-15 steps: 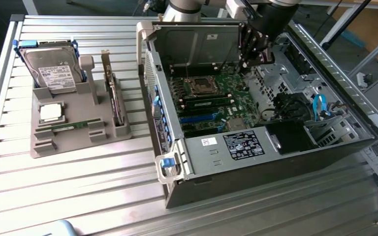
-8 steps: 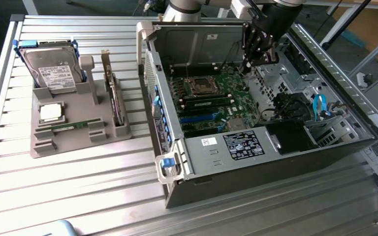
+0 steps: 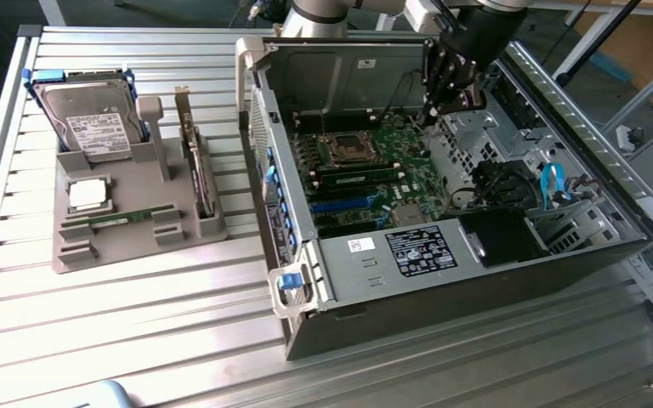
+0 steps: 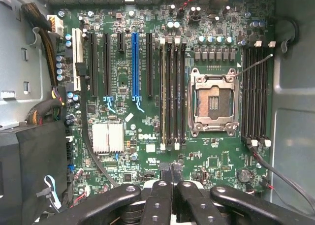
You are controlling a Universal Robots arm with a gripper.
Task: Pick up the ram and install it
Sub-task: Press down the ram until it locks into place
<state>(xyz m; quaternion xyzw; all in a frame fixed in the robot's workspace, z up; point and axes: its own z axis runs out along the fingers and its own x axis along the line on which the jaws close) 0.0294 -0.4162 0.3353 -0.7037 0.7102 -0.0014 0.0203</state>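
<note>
A long, thin green ram stick lies flat on the grey holder, at the exterior view's left and far from the arm. My gripper hangs over the open computer case, above the motherboard's far end. In the wrist view its black fingertips are pressed together, and the gripper is shut with nothing between them. Below lies the motherboard with its empty processor socket. One memory slot beside the socket holds a seated stick; the slots next to it are bare.
The holder also carries a hard drive, a square silver processor and an upright expansion card. Cable bundles and the black power supply crowd the case's sides. The slatted metal table is open in front.
</note>
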